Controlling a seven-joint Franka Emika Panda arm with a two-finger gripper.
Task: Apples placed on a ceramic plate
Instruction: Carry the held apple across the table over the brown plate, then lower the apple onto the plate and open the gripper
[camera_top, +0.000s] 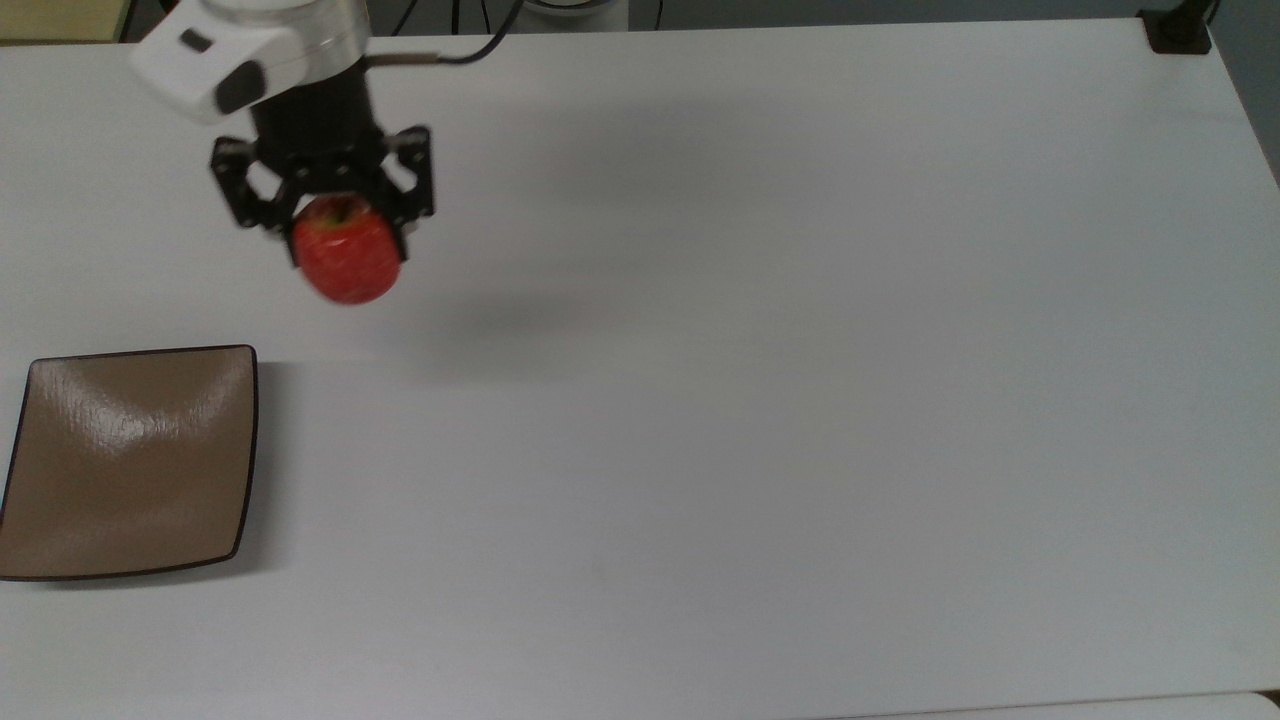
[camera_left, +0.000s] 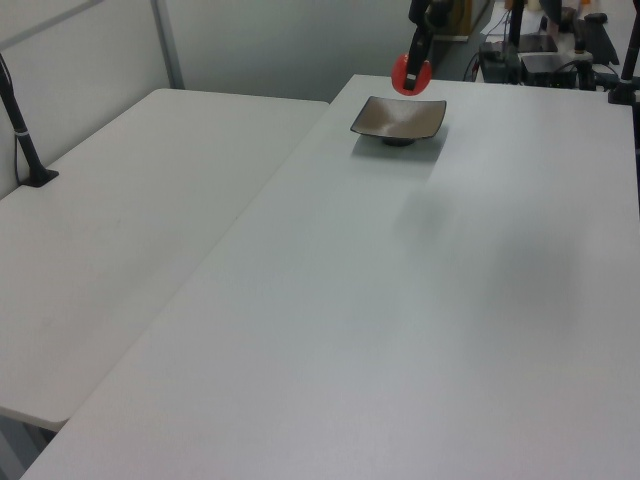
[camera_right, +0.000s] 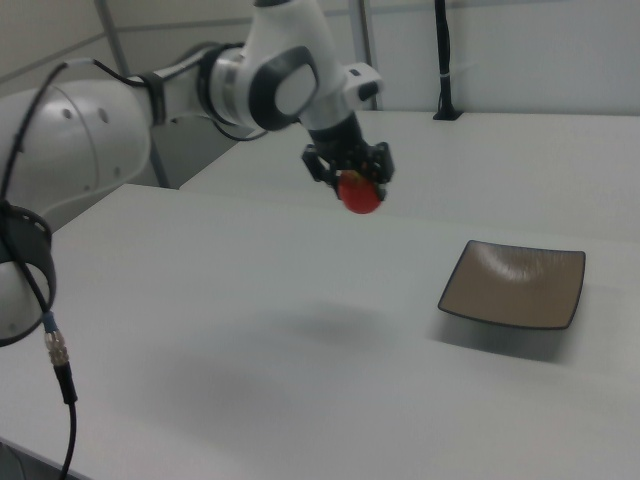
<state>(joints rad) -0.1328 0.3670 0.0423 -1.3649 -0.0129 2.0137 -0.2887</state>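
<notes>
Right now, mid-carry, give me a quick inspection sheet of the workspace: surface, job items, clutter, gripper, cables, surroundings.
Surface: white table, bare apart from the plate; faint shadow under the arm.
Job's things: red apple held in the air, off the table; square tan-brown plate at the top view's left edge, nothing on it.
Clutter: nothing seen on the table; yellow items beyond its far edge.
Gripper: gripper shut on the apple, short of the plate.
Cables: dark cable trailing from the arm's wrist; another cable hanging by the arm's base.
Surroundings: second white table alongside; black post on it.
</notes>
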